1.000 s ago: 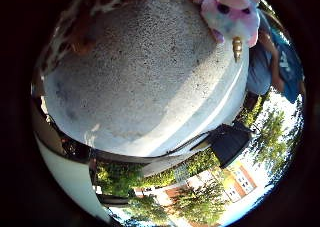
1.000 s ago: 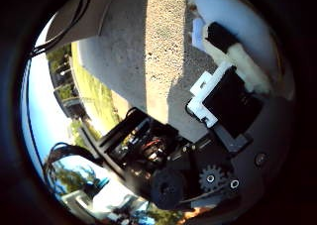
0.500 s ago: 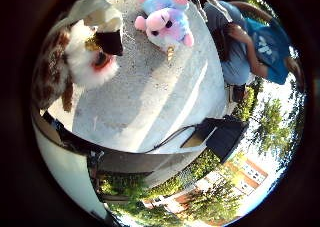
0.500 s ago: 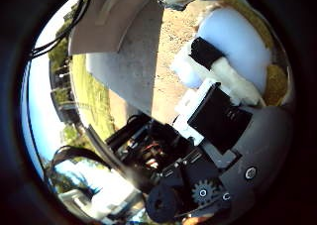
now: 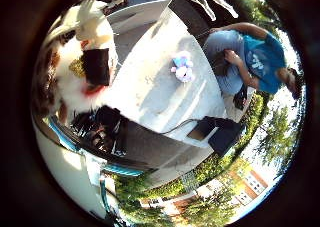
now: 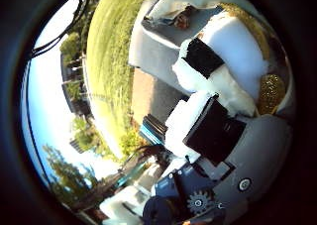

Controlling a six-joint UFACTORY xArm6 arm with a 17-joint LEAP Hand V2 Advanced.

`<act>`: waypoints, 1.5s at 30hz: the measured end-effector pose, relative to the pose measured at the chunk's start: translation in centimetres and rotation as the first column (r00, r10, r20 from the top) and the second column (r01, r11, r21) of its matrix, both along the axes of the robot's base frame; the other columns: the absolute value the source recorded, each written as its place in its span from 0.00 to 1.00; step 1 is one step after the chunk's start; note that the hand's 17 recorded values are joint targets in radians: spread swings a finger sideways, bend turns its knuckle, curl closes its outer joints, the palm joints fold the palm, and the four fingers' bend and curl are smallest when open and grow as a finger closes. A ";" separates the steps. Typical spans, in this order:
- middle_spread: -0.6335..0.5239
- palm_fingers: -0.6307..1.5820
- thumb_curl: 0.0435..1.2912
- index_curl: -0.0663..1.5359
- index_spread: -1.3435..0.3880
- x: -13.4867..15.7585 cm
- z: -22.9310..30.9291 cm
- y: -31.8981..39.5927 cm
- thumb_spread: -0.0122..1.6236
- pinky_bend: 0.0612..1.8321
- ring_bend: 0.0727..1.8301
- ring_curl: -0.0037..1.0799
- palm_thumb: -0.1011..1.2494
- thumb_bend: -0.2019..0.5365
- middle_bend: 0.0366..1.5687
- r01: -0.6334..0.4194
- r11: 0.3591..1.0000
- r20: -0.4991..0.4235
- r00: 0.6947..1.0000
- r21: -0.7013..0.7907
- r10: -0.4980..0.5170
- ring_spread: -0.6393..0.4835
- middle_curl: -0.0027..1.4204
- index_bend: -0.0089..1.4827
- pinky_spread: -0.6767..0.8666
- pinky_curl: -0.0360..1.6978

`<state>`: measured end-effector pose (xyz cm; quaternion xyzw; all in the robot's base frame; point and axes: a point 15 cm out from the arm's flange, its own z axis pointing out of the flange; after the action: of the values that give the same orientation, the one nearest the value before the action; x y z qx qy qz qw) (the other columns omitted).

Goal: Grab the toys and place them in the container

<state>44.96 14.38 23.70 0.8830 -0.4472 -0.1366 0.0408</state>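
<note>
A white plush toy [image 5: 70, 82] with brown spots and a gold patch fills the side of the little finger side view, close to the palm. My right hand [image 6: 208, 136] is curled round it, and a black fingertip [image 5: 97, 67] presses into its fur. The same white toy [image 6: 237, 61] bulges between my fingers in the thumb side view. A small pink and blue plush toy [image 5: 182, 67] lies far below on the pale concrete slab [image 5: 150, 97]. A grey container [image 6: 158, 46] stands past the held toy, with something small inside it.
A person in a blue shirt [image 5: 250, 62] crouches at the slab's edge near the pink toy. A black case [image 5: 222, 134] lies on the slab's other edge. Grass [image 6: 109, 76], trees and buildings surround the slab.
The whole view has pulled back from the slab, so my hand has risen with the spotted toy in it. The pink toy looks much smaller, and the grey container has come into view.
</note>
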 end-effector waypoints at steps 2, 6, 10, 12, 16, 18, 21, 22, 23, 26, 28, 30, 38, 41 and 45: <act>0.35 0.68 0.32 0.03 0.17 1.1 0.9 2.3 0.82 0.75 0.72 0.85 0.71 0.26 0.78 0.011 0.999 0.016 1.000 0.030 -0.012 0.43 0.72 0.57 0.55 0.58; 0.35 0.67 0.32 0.03 0.16 2.8 1.0 7.1 0.82 0.75 0.73 0.86 0.71 0.26 0.78 0.049 0.996 0.019 0.999 0.080 -0.050 0.43 0.74 0.60 0.55 0.59; 0.35 0.66 0.31 0.03 0.15 3.9 -0.4 10.7 0.83 0.75 0.74 0.87 0.70 0.25 0.79 0.042 0.994 0.023 0.999 0.100 -0.045 0.43 0.75 0.62 0.54 0.60; 0.36 0.63 0.30 0.03 0.16 4.9 -1.6 12.3 0.84 0.74 0.75 0.87 0.70 0.25 0.77 0.052 0.991 0.036 0.998 0.124 -0.057 0.44 0.75 0.63 0.54 0.61; 0.39 0.64 0.29 0.05 0.24 7.3 -4.7 13.9 0.85 0.69 0.70 0.79 0.68 0.25 0.70 0.096 0.982 0.070 0.992 0.161 -0.108 0.51 0.70 0.68 0.56 0.59; 0.41 0.62 0.29 0.07 0.30 7.5 -6.7 14.0 0.84 0.66 0.67 0.76 0.66 0.24 0.64 0.111 0.982 0.054 0.991 0.154 -0.121 0.55 0.67 0.70 0.58 0.58; 0.46 0.38 0.28 0.08 0.46 7.4 -9.2 14.0 0.82 0.61 0.59 0.71 0.63 0.23 0.43 0.129 0.982 0.025 0.991 0.135 -0.134 0.61 0.59 0.66 0.62 0.57; 0.48 0.30 0.28 0.09 0.50 7.3 -10.0 13.8 0.80 0.57 0.55 0.69 0.62 0.23 0.37 0.131 0.983 0.015 0.991 0.130 -0.134 0.65 0.55 0.65 0.64 0.56; 0.51 0.24 0.29 0.09 0.53 7.2 -10.7 13.5 0.79 0.54 0.49 0.63 0.62 0.23 0.32 0.127 0.984 0.006 0.992 0.124 -0.129 0.69 0.51 0.62 0.65 0.53; 0.55 0.19 0.30 0.09 0.54 7.1 -11.6 13.1 0.75 0.49 0.36 0.50 0.63 0.24 0.20 0.087 0.989 0.005 0.996 0.117 -0.088 0.75 0.42 0.53 0.69 0.47; 0.57 0.20 0.30 0.09 0.54 7.2 -11.7 12.9 0.73 0.45 0.30 0.43 0.64 0.24 0.14 0.041 0.993 0.018 0.999 0.107 -0.044 0.78 0.38 0.45 0.71 0.44; 0.58 0.21 0.30 0.09 0.54 7.2 -11.7 12.3 0.72 0.42 0.27 0.40 0.64 0.24 0.11 0.039 0.994 0.017 0.999 0.101 -0.041 0.80 0.35 0.40 0.73 0.42; 0.59 0.25 0.30 0.12 0.53 8.7 -11.0 7.2 0.70 0.34 0.20 0.34 0.63 0.24 0.07 0.101 0.992 0.005 0.995 0.080 -0.102 0.83 0.27 0.26 0.76 0.35; 0.59 0.27 0.30 0.14 0.55 9.8 -10.2 3.7 0.70 0.30 0.19 0.33 0.63 0.24 0.08 0.119 0.990 0.021 0.992 0.073 -0.121 0.83 0.26 0.25 0.76 0.32; 0.59 0.31 0.30 0.16 0.60 11.5 -10.1 -3.8 0.70 0.25 0.18 0.31 0.63 0.24 0.10 0.162 0.987 0.053 0.985 -0.004 -0.161 0.82 0.25 0.24 0.76 0.29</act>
<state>56.43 10.60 13.62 0.8470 -0.5188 -0.1142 0.0214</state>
